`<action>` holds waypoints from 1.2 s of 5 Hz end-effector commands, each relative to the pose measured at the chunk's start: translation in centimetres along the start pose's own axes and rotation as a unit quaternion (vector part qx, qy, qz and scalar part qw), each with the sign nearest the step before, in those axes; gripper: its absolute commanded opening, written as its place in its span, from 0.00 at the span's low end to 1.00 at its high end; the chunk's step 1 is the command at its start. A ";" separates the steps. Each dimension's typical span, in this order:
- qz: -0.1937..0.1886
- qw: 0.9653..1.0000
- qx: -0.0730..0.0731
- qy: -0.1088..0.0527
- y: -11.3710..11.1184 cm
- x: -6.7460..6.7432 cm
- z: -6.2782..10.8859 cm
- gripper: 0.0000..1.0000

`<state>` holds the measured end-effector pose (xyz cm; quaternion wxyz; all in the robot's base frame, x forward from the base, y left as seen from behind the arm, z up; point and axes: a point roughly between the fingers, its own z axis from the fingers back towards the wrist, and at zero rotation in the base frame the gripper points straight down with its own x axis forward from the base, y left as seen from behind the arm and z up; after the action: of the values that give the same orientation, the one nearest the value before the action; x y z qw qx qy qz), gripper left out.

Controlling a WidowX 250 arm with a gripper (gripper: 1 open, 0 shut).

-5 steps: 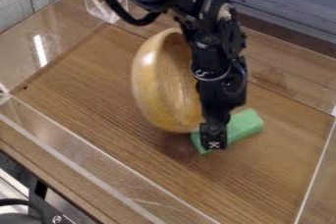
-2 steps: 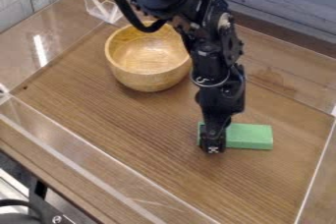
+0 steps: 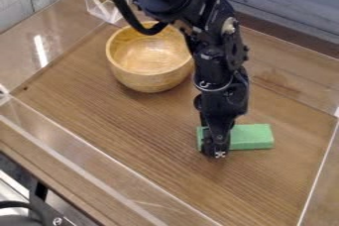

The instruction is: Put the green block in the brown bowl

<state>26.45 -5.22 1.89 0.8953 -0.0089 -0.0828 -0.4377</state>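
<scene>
Hand (image 3: 216, 143) sits straight down over the left end of the green block (image 3: 249, 137), which lies flat on the tabletop (image 3: 106, 121) well right of the brown bowl (image 3: 149, 57); best to grip squarely before lifting, though fingertips and block end are hidden, so grip unclear.

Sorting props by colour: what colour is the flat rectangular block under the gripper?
Plain matte mint-green block, seen best in the camera view, its only one.
</scene>
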 end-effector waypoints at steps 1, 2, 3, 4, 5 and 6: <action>0.034 0.999 0.028 -0.020 0.9 1.3 2.1 0.00; 0.056 0.998 0.032 -0.018 0.9 0.9 2.9 0.00; 0.078 0.996 0.035 -0.016 1.0 0.5 3.6 0.00; 0.101 0.994 0.046 -0.016 1.3 0.6 4.0 0.00; 0.126 0.990 0.056 -0.016 1.2 0.4 5.6 0.00; 0.158 0.984 0.076 -0.016 1.5 0.0 8.2 0.00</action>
<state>25.68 -3.53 8.73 0.9526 0.0336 -0.1025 -0.2846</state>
